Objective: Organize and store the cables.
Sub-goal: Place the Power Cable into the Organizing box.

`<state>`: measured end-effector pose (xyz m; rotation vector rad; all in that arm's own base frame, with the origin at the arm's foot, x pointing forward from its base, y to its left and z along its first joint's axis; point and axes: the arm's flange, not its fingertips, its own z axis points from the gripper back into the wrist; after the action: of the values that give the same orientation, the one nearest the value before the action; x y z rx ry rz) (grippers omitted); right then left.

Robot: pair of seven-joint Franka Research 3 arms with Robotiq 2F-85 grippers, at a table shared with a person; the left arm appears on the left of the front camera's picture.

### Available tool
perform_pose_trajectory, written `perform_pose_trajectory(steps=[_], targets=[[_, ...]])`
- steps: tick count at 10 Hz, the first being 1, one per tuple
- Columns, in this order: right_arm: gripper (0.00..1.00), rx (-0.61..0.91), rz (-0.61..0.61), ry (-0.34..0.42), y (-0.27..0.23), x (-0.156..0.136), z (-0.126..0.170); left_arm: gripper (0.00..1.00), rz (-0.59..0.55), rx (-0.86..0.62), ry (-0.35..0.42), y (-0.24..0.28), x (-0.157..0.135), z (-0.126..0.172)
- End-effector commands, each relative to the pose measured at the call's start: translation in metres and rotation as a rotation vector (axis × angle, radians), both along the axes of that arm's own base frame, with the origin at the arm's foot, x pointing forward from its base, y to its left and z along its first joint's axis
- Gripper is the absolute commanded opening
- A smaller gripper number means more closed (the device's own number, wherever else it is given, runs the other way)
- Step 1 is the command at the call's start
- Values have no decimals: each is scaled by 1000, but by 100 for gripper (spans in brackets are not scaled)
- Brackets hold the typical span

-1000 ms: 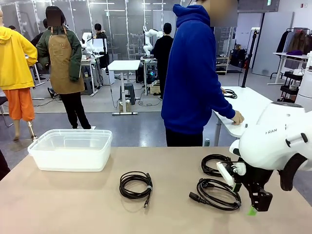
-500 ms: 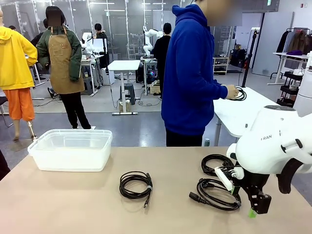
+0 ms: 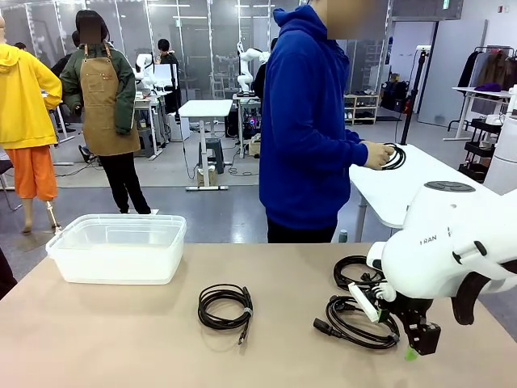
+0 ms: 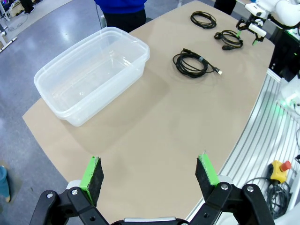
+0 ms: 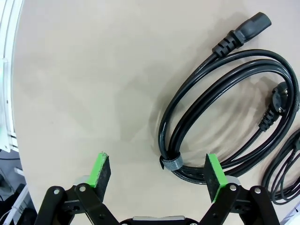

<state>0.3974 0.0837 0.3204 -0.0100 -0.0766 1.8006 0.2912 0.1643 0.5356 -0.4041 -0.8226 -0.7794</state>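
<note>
Black cord, seen close in the right wrist view: one coiled cable (image 5: 169,163) lies on the tan table (image 5: 70,84), its strap between my right gripper's (image 5: 157,158) spread jaws. The front view adds a person's hand (image 3: 376,154) holding another coil (image 3: 396,157). My left gripper (image 4: 150,159), jaws wide apart, hangs high over the table near the clear bin (image 4: 136,61), with a middle coil (image 4: 199,60) beyond.
</note>
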Motion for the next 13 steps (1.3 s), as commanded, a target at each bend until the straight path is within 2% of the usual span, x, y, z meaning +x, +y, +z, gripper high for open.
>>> perform_pose_trajectory(steps=[1, 6, 11, 13], targets=[[100, -35, 4, -15, 0, 7, -5, 100, -22, -9, -10, 2, 1, 3], [100, -62, 74, -34, 1, 10, -10, 100, -22, -9, -10, 2, 1, 3], [100, -115, 270, -91, 3, 14, -22, 100, -22, -9, -10, 2, 1, 3], [100, -92, 268, -65, 1, 16, -26, 100, -22, -9, -10, 2, 1, 3]])
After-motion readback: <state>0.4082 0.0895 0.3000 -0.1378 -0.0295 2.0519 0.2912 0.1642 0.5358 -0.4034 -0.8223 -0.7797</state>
